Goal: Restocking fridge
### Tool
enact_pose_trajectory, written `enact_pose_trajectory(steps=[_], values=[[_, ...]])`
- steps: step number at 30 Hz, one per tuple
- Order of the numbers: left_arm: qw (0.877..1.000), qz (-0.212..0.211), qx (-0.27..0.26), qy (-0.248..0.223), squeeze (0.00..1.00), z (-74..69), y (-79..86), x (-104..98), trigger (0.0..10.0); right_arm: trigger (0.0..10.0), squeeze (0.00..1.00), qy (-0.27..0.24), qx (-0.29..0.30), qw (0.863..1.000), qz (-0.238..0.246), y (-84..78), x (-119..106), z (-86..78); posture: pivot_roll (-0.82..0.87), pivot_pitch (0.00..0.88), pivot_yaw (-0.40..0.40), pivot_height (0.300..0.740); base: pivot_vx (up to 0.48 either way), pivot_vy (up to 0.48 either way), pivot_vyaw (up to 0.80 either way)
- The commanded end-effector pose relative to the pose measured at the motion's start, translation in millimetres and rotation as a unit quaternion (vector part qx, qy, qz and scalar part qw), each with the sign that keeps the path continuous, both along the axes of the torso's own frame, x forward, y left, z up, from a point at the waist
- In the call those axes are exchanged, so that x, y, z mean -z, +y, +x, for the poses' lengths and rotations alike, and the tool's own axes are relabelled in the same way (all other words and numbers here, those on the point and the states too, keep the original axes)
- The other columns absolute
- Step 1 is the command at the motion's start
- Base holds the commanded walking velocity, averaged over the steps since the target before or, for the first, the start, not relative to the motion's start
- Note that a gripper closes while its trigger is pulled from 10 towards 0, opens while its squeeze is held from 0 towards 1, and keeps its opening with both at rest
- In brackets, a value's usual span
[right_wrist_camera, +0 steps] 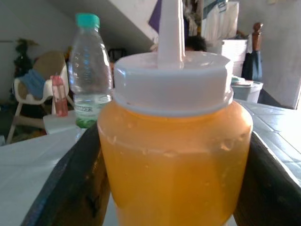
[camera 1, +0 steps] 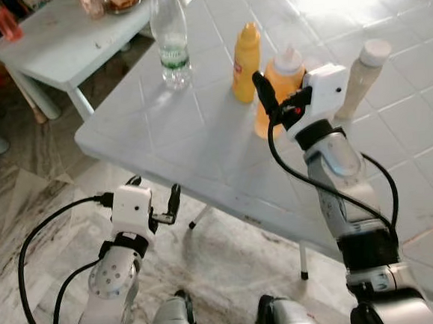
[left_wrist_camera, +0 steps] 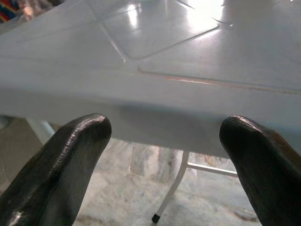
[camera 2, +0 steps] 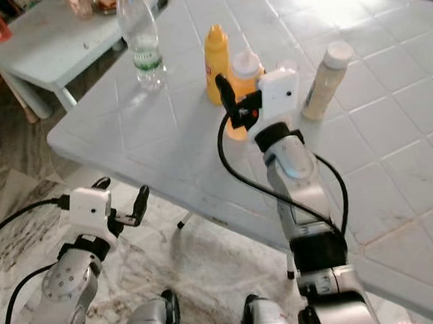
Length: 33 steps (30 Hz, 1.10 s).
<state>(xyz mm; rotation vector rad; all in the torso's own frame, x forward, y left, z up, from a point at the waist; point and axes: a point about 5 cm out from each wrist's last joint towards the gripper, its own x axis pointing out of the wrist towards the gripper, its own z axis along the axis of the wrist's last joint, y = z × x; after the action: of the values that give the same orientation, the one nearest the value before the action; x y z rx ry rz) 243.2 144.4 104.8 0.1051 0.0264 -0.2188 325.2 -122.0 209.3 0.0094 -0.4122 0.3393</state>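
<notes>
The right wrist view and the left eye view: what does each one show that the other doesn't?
Only the right wrist view shows the green cap of the water bottle, cropped off in the left eye view, and a chair behind it. Only the left eye view shows the yellow mustard bottle, the beige bottle, and the left gripper below the white table. Both show the orange sauce bottle between the right gripper's fingers.
</notes>
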Motion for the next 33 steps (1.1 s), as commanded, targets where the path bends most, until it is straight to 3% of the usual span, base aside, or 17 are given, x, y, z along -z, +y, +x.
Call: enact_pose_trajectory(steps=[1,5,9,13,19,30,33], values=[[1.000,0.000,-0.008,0.018,0.00,-4.4,2.1,9,10.0,10.0,0.00,0.011,0.007,1.000,0.006,3.3,5,-9.9,0.12,0.167,0.016,0.740,0.000,0.000,0.00],[1.000,-0.003,-0.006,0.017,0.00,-3.2,-0.7,9,10.0,10.0,0.00,0.031,0.017,0.999,0.016,3.2,15,-20.1,0.12,0.160,0.013,0.740,0.000,0.000,0.00],[1.000,-0.009,0.002,-0.001,0.00,8.4,-5.1,5,10.0,10.0,0.00,0.041,0.024,0.999,0.020,0.8,18,-26.7,0.09,0.155,0.010,0.740,0.000,0.000,0.00],[1.000,-0.011,-0.023,-0.002,0.00,13.7,-4.5,3,10.0,10.0,0.00,0.043,0.028,0.999,0.017,1.3,18,-27.0,0.10,0.151,-0.003,0.740,0.000,0.000,0.80],[0.996,-0.043,-0.072,0.040,0.00,9.5,1.8,17,10.0,10.0,0.00,0.064,0.024,0.998,0.003,-0.8,30,-33.6,0.09,0.150,-0.010,0.740,0.000,0.000,0.80],[0.997,-0.044,-0.058,0.039,0.00,11.2,-4.6,21,10.0,10.0,0.00,0.075,0.013,0.997,0.003,3.9,36,-35.8,0.09,0.141,-0.033,0.740,0.000,0.000,0.80],[0.997,-0.041,-0.052,0.046,0.00,10.5,-4.9,28,10.0,10.0,0.00,0.090,0.014,0.996,0.001,4.5,48,-38.7,0.09,0.139,-0.060,0.740,0.000,0.000,0.80]])
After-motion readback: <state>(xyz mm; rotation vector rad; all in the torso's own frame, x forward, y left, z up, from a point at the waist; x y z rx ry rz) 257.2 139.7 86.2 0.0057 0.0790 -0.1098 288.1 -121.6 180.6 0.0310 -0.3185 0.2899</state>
